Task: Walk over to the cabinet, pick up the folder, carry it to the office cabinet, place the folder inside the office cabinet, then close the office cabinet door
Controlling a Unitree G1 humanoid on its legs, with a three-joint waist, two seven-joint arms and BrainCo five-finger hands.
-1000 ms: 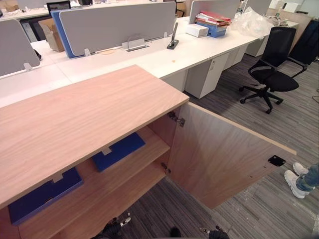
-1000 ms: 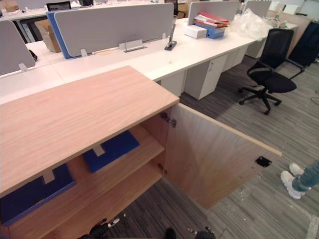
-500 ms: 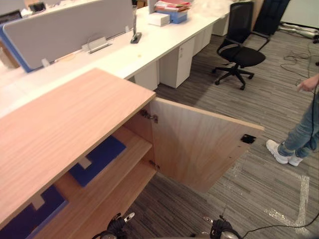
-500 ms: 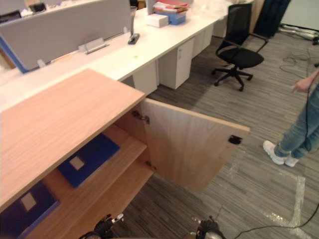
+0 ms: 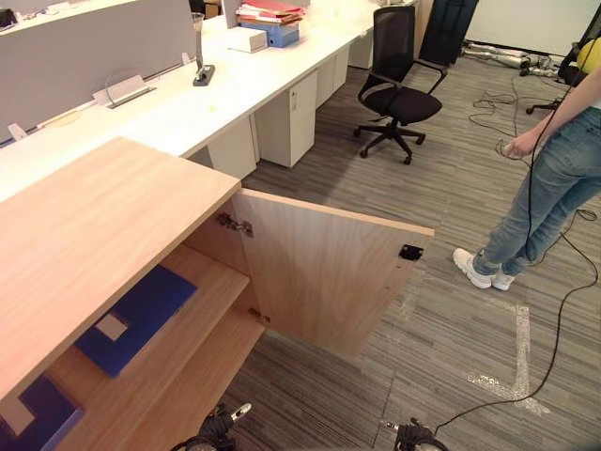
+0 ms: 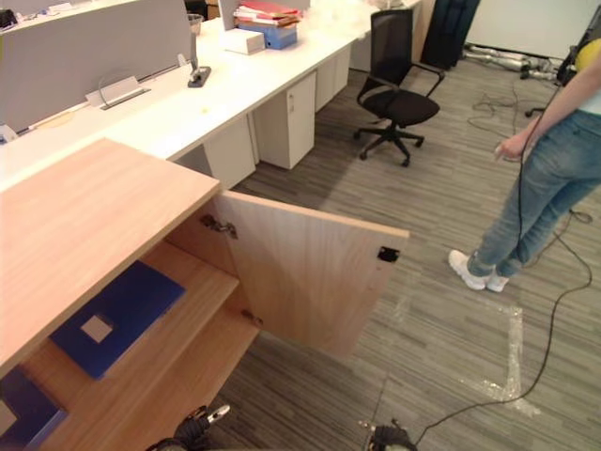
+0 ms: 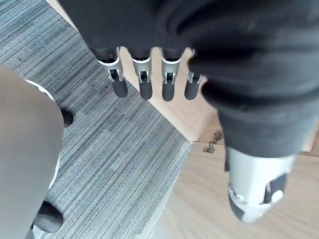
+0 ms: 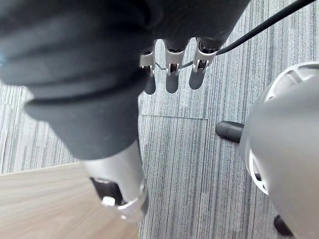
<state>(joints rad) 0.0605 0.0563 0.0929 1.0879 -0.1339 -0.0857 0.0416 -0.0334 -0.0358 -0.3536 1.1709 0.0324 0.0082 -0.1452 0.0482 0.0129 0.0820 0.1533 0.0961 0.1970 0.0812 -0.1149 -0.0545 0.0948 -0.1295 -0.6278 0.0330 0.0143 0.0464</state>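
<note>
Cabinet door (image 5: 329, 277) open; blue folder (image 5: 136, 318) flat on shelf (image 5: 208, 274); left robot hand (image 7: 146, 85), right robot hand (image 8: 172, 79) straight-fingered, empty.

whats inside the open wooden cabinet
One blue folder lies flat on the upper shelf nearer the open door, a second blue folder further left. The cabinet top covers the shelves' backs.

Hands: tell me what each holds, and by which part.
Nothing. The left hand and the right hand both hang open, empty; a blue folder lies on the cabinet shelf.
</note>
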